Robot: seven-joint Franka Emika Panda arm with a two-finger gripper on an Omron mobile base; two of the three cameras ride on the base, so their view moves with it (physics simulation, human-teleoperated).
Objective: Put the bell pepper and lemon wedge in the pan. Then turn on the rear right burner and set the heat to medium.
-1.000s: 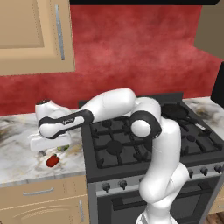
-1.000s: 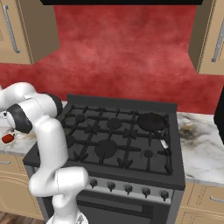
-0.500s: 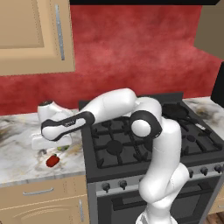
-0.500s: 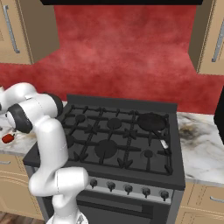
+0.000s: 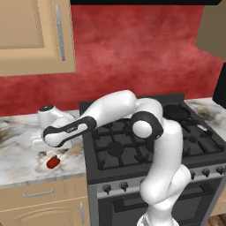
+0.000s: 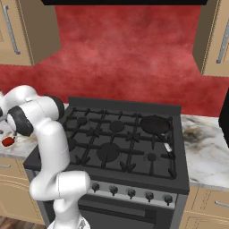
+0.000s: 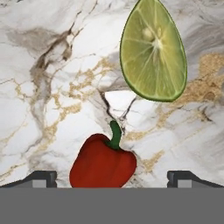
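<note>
In the hand view the red bell pepper lies on the marble counter, low between my fingertips, stem pointing up the frame. Beyond it lies the yellow-green lemon wedge, cut face up and apart from the pepper. My gripper is open and holds nothing. From the left base view the hand hangs over the counter left of the stove, just above the bell pepper. The black pan sits on the rear right burner, its grey handle toward the front. The right base view shows the pan and the bell pepper.
The black stove has a row of knobs along its front edge. A wooden wall cabinet hangs above the marble counter. More counter lies right of the stove.
The hand has shifted only slightly over the counter. The pepper has stayed put and the jaws have stayed open.
</note>
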